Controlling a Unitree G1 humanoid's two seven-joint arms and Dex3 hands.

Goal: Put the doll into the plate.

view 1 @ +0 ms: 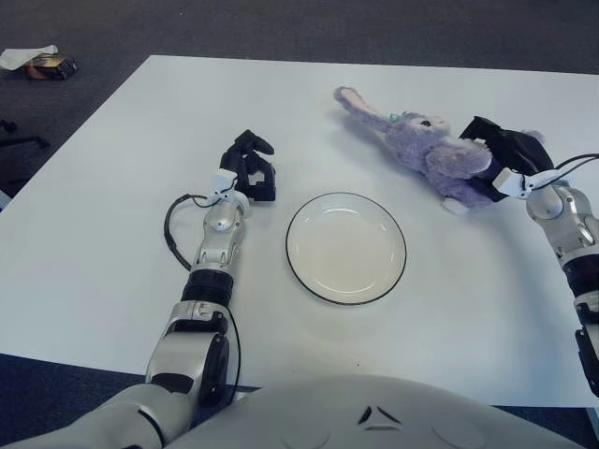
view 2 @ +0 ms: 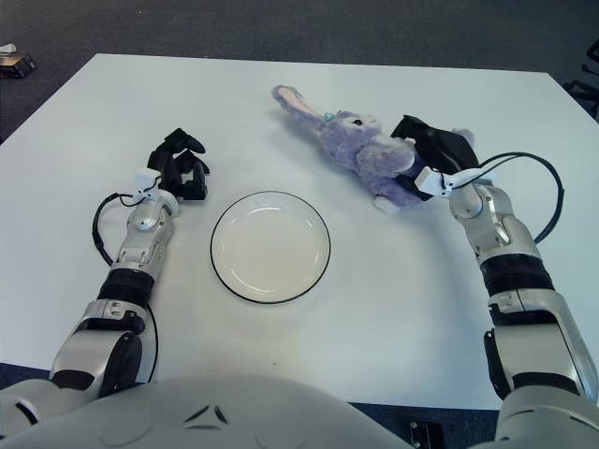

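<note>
A purple plush rabbit doll (view 1: 423,150) hangs tilted above the table, ears pointing left. My right hand (view 1: 501,161) is shut on its rear end, to the upper right of the plate. The white plate with a dark rim (view 1: 385,281) lies flat near the table's middle and holds nothing. The doll's head is beyond the plate's far right edge, not over it. My left hand (view 1: 248,168) shows just left of the plate, fingers curled, holding nothing.
The white table (view 1: 112,234) stretches wide on all sides of the plate. A black cable (view 1: 172,232) loops beside my left forearm. On the dark floor beyond the far left corner lies a small package (view 1: 49,64).
</note>
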